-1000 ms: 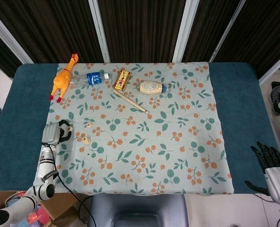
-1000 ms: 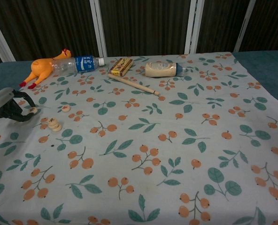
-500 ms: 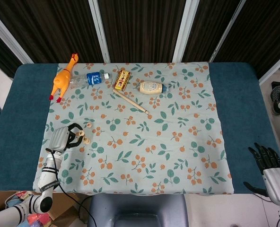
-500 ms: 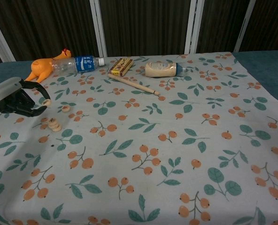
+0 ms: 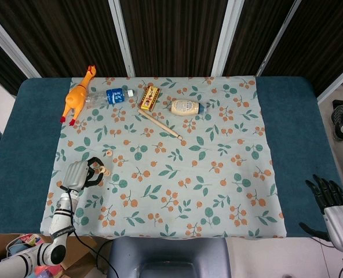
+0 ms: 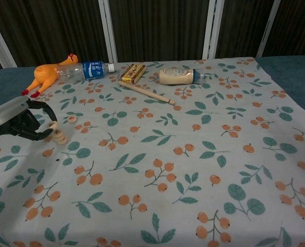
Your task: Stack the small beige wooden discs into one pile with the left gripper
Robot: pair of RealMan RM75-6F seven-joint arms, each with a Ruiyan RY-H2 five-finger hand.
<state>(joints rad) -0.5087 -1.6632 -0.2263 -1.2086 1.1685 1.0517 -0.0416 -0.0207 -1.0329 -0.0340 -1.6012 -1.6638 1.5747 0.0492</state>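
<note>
A short pile of beige wooden discs (image 6: 60, 137) stands on the floral cloth near its left edge; the head view shows the pile (image 5: 104, 171) too. My left hand (image 6: 17, 121) pinches one more disc (image 6: 53, 125) at its fingertips, right against the pile's top left; I cannot tell whether it touches. In the head view the left hand (image 5: 79, 174) lies just left of the pile. A single loose disc (image 6: 72, 119) lies flat a little beyond the pile, and the head view shows this disc (image 5: 109, 153) as well. My right hand (image 5: 330, 198) hangs off the table's near right corner, fingers apart and holding nothing.
Along the far edge lie an orange rubber chicken (image 5: 76, 98), a water bottle (image 5: 109, 96), a small yellow box (image 5: 150, 97), a cream squeeze bottle (image 5: 186, 106) and a wooden stick (image 5: 159, 123). The floral cloth (image 5: 177, 191) covers a blue table (image 5: 296, 139).
My left hand has carried the pinched disc rightward and up, from the cloth's left edge to the top of the pile. The right hand has barely moved.
</note>
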